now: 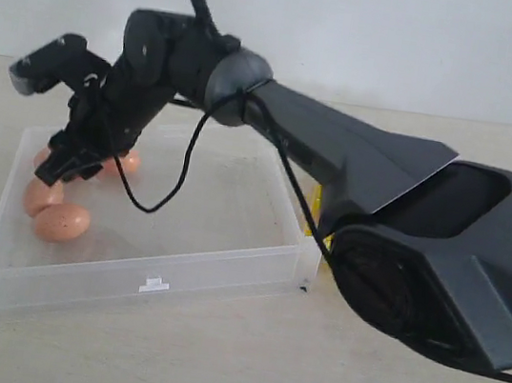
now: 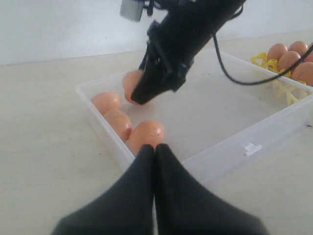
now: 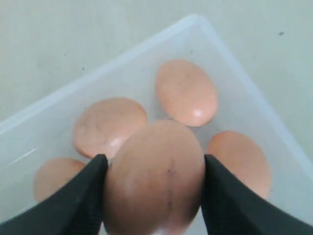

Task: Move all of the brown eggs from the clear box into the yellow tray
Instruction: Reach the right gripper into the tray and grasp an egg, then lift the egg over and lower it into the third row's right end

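Pale tabletop carries the clear box (image 1: 226, 259); at the left of the exterior frame the right gripper (image 3: 154, 164) clasps one brown egg (image 3: 156, 186) by both sides. The smooth shell may slip and crack on the four loose eggs (image 3: 186, 93) below. The left gripper (image 2: 155, 159) is pressed closed and empty. The yellow tray (image 2: 259, 59), at the upper right of the left wrist frame, shows at least four tray eggs (image 2: 277, 51).

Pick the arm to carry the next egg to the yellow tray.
Right. The right gripper clasps a brown egg in the clear box, and the yellow tray lies on its side. The left gripper is shut, empty, outside the box wall.
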Action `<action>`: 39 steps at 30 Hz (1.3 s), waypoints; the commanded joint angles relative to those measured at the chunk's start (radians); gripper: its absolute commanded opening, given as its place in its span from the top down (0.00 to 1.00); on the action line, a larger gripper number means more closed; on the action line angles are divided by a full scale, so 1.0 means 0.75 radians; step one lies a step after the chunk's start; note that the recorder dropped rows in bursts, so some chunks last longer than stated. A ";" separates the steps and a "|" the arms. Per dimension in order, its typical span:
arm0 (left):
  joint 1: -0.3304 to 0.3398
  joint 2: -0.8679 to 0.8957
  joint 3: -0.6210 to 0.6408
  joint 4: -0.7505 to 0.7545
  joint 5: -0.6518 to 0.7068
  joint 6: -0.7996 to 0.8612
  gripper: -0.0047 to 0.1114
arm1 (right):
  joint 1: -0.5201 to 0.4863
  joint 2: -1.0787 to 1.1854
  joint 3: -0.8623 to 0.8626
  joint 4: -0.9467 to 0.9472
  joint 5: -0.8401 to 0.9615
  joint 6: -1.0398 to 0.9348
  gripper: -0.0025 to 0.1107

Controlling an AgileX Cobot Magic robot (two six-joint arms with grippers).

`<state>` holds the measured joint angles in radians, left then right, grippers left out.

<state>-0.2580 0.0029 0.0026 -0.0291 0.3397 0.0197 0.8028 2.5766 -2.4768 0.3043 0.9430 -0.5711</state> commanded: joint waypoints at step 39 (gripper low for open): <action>0.000 -0.004 -0.003 -0.011 -0.110 0.001 1.00 | -0.226 -1.430 2.448 0.420 -2.468 0.672 0.98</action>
<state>-0.2580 0.0029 0.0026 -0.0291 0.2732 0.0197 0.7153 1.5886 -0.7849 0.3730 -0.7783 -0.0215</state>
